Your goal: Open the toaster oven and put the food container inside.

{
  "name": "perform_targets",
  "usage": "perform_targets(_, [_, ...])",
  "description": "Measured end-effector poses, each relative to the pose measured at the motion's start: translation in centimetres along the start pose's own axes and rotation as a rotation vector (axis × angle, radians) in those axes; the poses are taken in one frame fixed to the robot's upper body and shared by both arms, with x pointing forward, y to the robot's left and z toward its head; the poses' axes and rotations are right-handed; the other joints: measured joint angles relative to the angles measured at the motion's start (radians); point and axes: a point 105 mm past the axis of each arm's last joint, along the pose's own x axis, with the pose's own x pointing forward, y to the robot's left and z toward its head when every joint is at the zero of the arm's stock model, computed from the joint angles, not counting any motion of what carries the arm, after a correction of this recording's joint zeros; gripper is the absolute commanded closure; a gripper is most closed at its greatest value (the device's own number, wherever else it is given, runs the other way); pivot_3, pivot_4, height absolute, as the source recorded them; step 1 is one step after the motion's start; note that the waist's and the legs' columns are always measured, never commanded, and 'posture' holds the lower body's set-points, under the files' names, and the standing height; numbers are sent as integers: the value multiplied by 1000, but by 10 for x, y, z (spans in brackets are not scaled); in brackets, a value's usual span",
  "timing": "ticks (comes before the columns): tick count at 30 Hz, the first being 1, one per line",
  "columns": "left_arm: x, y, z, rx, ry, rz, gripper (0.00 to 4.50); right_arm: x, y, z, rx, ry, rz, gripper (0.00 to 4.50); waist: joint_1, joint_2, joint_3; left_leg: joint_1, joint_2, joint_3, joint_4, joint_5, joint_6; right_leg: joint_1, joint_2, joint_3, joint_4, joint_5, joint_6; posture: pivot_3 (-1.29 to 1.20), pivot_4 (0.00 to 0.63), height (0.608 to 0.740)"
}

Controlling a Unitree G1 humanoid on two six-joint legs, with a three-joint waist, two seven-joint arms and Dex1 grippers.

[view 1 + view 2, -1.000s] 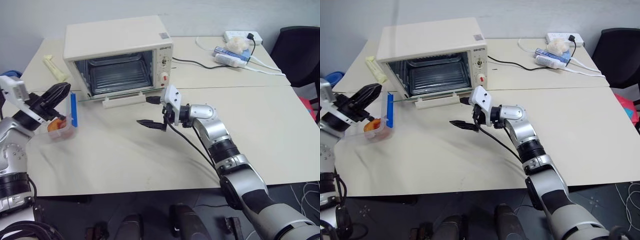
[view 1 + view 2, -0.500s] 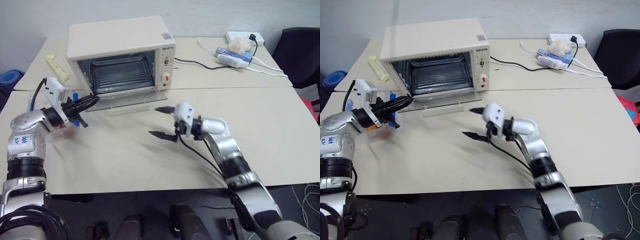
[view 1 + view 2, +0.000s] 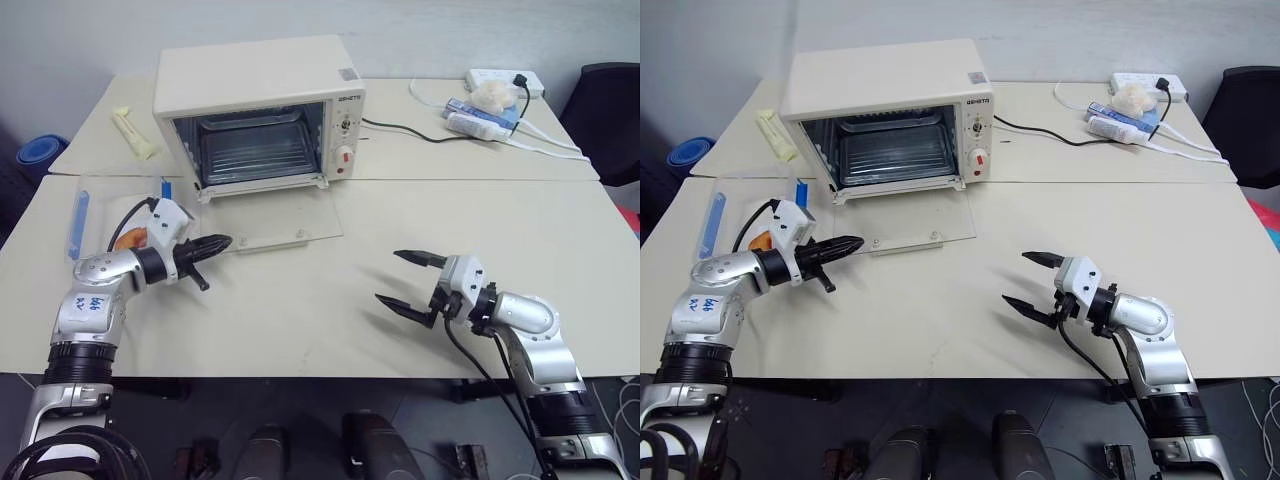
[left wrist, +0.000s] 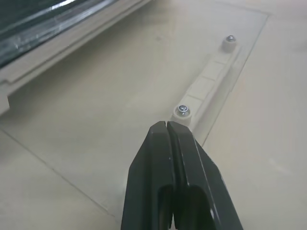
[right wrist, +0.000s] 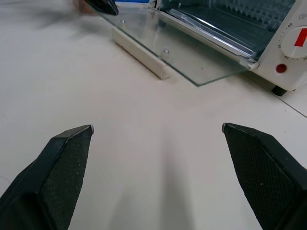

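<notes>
The food container (image 3: 105, 215) sits on the counter (image 3: 300, 310) just behind the closed, empty left claw (image 3: 222, 242); the right claw (image 3: 408, 282) gapes empty, well apart.

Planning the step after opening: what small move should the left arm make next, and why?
Probably open the left gripper and swing it to the food container: the door of the toaster oven lies open, the gripper is shut and empty at the door's handle, and the container sits beside that arm.
</notes>
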Motion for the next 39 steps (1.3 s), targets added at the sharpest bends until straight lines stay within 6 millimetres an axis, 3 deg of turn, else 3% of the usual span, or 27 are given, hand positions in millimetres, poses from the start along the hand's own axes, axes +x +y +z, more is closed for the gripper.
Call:
perform_targets(4, [1, -6, -1, -8, -3, 14, 4455, -6, -5, 7, 1, -40, -17, 0, 2, 0, 0, 1, 0, 0, 0, 0, 0, 1, 0, 0, 0, 0, 0, 0, 150, 740])
perform_targets(7, [-1, -21, 3, -84, -79, -10, 3931, -7, -5, 15, 30, -99, -12, 0, 0, 0, 0, 1, 0, 0, 0, 0, 0, 1, 0, 0, 0, 0, 0, 0, 150, 740])
perform_targets(10, [-28, -30, 27, -135, -206, -4, 3009, -10, -8, 30, 82, -184, -24, 0, -4, 0, 0, 1, 2, 0, -1, 0, 0, 1, 0, 1, -2, 0, 0, 0, 150, 740])
perform_targets(13, [-78, -22, 46, -159, -261, 108, 2089, -9, -6, 45, 94, -246, 3, 0, -8, 0, 0, 3, 2, 0, -3, -1, 1, 2, 1, 1, -2, 0, 0, 0, 150, 740])
perform_targets(15, [-104, -17, 38, -219, -237, 192, 1456, -8, -4, 47, 103, -260, 12, 0, -3, 0, 0, 6, 2, 0, -3, -2, 2, 5, 1, 1, -4, 0, 0, 0, 150, 740])
perform_targets(19, [-165, -19, -13, -417, -160, 435, 141, 0, -1, 54, 116, -328, 12, 0, -2, 0, 0, 8, 2, 0, -3, -3, 4, 9, 0, 0, -7, 0, 0, 0, 150, 740])
perform_targets(22, [-209, -17, -41, -542, -188, 665, 17, 9, 2, 61, 109, -389, 23, 0, 3, 0, 0, 9, 2, -2, -3, -3, 4, 12, 0, -2, -9, 0, 0, 0, 150, 740])
perform_targets(24, [-224, -17, -49, -590, -222, 768, 17, 16, 4, 69, 95, -425, 41, 0, 13, 0, 0, 11, 1, -7, -3, -3, 4, 17, -1, -5, -12, 0, 0, 0, 150, 740])
perform_targets(30, [-215, -21, -44, -719, -290, 821, 17, 18, 7, 72, 81, -438, 77, 0, 29, -1, 0, 11, 0, -8, -2, -4, 5, 18, -2, -5, -13, 0, 1, 0, 150, 740])
perform_targets(33, [-190, -13, -23, -831, -375, 790, 17, 17, 8, 71, 81, -424, 103, 0, 29, -1, -1, 11, 0, -9, -2, -4, 4, 18, -2, -6, -12, 0, 1, 0, 150, 740])
perform_targets(36, [-156, -3, -5, -968, -313, 819, 17, 16, 9, 69, 82, -407, 125, 0, 27, -2, -1, 11, 0, -8, -2, -4, 4, 17, -2, -5, -10, 1, 1, 0, 150, 740])
perform_targets(39, [-137, 12, 9, -1143, -322, 904, 17, 14, 11, 67, 86, -389, 149, 0, 25, -2, -1, 11, 0, -7, -1, -3, 1, 16, -1, -4, -10, 1, 1, 0, 150, 740])
